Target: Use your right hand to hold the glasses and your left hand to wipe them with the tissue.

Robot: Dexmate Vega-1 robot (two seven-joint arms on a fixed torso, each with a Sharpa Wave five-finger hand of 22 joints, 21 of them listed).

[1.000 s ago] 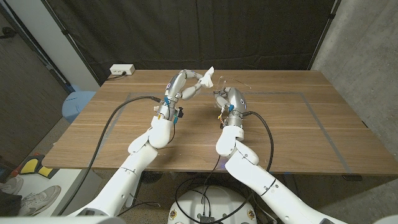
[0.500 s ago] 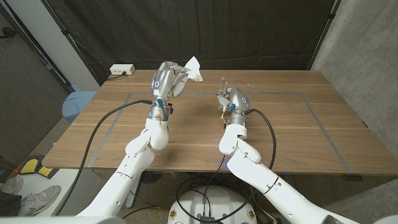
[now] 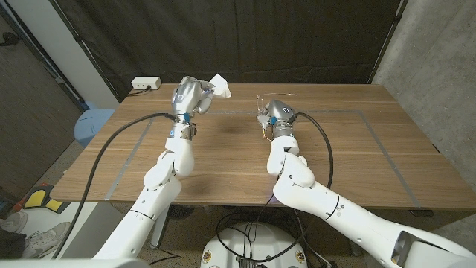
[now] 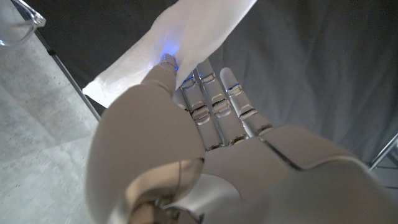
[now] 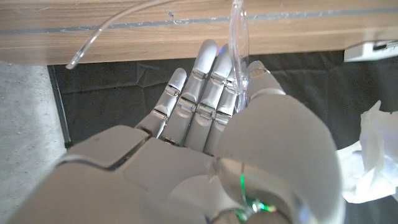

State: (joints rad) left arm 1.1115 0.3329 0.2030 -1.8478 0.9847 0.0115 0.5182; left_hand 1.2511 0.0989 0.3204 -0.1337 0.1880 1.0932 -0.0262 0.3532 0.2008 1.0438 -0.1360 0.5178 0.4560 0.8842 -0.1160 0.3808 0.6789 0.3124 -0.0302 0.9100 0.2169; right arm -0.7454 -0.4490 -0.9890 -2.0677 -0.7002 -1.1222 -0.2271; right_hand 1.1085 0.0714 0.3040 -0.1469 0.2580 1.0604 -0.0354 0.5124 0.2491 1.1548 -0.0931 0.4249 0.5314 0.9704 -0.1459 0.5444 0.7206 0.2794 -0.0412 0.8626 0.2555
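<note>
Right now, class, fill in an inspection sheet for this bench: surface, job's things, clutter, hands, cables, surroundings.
Surface: wooden table with a taped rectangle outline.
Job's things: clear glasses held up by the right hand; white tissue pinched in the left hand.
Clutter: nothing seen.
Hands: left hand raised over the table, apart from the glasses; right hand gripping the glasses.
Cables: black cable along each arm.
Surroundings: black curtain behind; white power strip at far edge; blue object beside the table.

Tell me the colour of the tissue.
White; the tissue, pinched by the left hand, shows best in the left wrist view.
</note>
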